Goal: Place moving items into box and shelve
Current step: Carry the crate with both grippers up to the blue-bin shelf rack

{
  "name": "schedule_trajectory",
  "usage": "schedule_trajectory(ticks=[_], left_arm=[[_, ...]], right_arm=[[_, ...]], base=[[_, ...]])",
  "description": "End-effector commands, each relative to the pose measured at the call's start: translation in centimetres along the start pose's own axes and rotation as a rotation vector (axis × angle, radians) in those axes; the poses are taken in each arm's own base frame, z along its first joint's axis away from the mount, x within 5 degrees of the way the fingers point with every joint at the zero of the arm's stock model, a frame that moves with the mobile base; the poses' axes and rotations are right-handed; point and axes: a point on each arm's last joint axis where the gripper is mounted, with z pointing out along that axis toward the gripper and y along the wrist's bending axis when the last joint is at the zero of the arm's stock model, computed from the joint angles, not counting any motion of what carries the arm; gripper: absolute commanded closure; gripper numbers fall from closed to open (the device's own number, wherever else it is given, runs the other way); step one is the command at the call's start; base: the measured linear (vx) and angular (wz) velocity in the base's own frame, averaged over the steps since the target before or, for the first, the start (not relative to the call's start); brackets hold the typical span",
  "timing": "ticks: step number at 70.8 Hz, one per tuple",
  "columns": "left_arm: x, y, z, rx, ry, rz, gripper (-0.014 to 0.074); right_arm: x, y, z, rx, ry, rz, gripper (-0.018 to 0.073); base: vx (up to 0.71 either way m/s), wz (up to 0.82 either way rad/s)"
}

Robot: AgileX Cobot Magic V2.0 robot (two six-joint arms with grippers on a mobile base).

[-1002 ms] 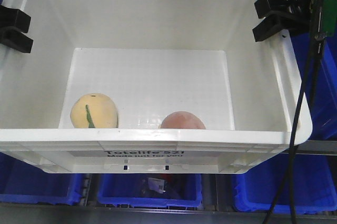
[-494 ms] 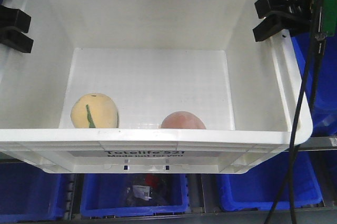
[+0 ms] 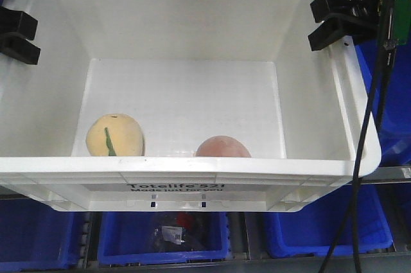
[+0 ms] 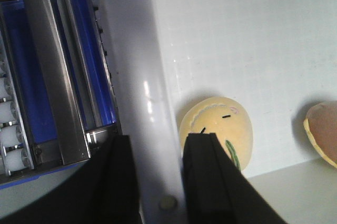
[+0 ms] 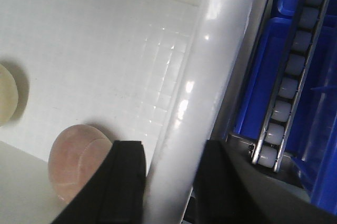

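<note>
- Under the box [image 3: 192, 170], the blue bins [image 3: 160, 247] have shifted to the left since two seconds ago; the box and both toys keep their places.
- The near rim hides the lower part of the pink toy [image 3: 222, 146], and its face cannot be seen.
- The yellow toy [image 3: 114, 135] lies inside the box at the near wall, apart from the pink one.
- The left gripper [image 4: 158, 150] is clamped on the left wall of the box, one finger inside and one outside.
- The right gripper [image 5: 171, 153] clamps the right wall in the same way.

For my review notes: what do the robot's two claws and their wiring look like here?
Both are matte black. The left claw and the right claw each end in two blocky, flat-faced fingers with squared tips. A green circuit board is mounted beside the right claw, and thin black cables hang down from that side. No markings show on the fingers.
</note>
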Motion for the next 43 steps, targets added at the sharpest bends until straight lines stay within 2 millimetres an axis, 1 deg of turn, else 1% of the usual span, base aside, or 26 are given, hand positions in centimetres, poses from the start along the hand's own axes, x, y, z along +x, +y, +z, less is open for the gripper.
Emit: schedule_trajectory(ticks=[1, 43], left_arm=[[-0.84, -0.97, -2.57, 0.066, -0.175, 0.008, 0.0613], [-0.93, -0.98, -2.59, 0.066, -0.186, 0.007, 0.0613]], right_arm=[[-0.65, 1.14, -2.72, -0.052, -0.163, -0.028, 0.0571], [-0.66, 1.15, -2.72, -0.052, -0.164, -0.028, 0.0571]], base=[[0.0, 0.0], [0.0, 0.0]])
